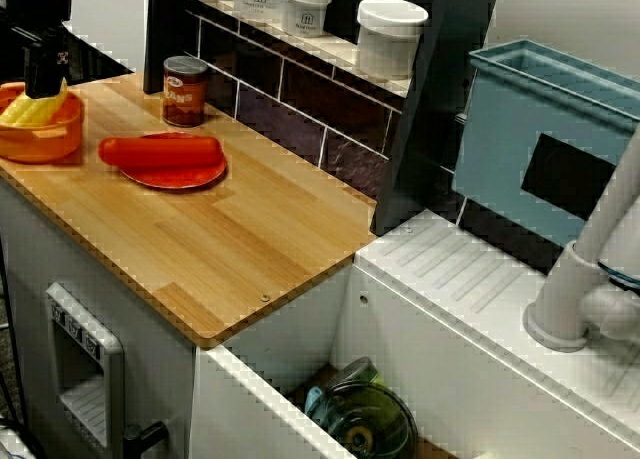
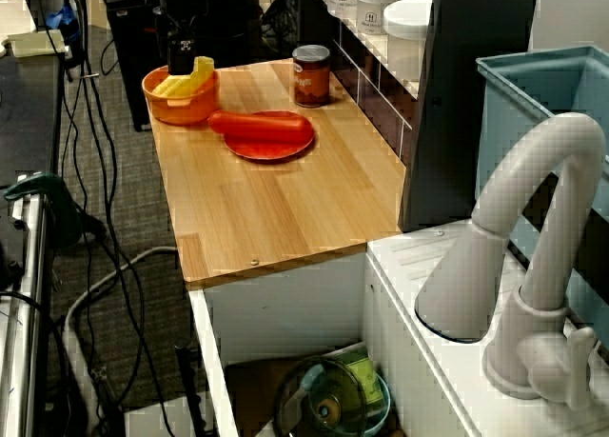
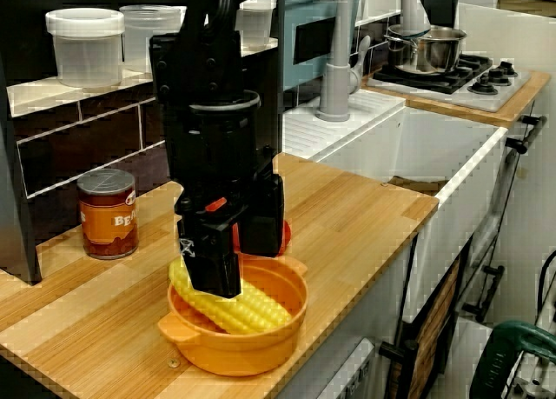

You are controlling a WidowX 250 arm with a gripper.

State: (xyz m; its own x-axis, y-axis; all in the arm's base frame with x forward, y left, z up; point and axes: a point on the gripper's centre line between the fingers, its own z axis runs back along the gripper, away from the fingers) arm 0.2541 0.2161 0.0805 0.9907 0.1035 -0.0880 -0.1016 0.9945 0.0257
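My black gripper [image 3: 239, 273] reaches down over an orange bowl [image 3: 261, 342] at the end of the wooden counter. A yellow corn cob [image 3: 252, 308] lies in the bowl. The open fingers are still above the cob. From the sink side the gripper [image 1: 45, 77] is right above the corn [image 1: 35, 109]. In the high view the gripper [image 2: 181, 58] is over the bowl [image 2: 176, 104].
A red plate [image 1: 195, 177] carrying a long red vegetable [image 1: 160, 151] lies beside the bowl, with a brown can [image 1: 184, 91] behind it. White canisters [image 1: 390, 34] line the shelf. A teal rack [image 1: 545, 139], a faucet [image 2: 533, 218] and a sink holding a glass lid [image 1: 365, 419] are farther along.
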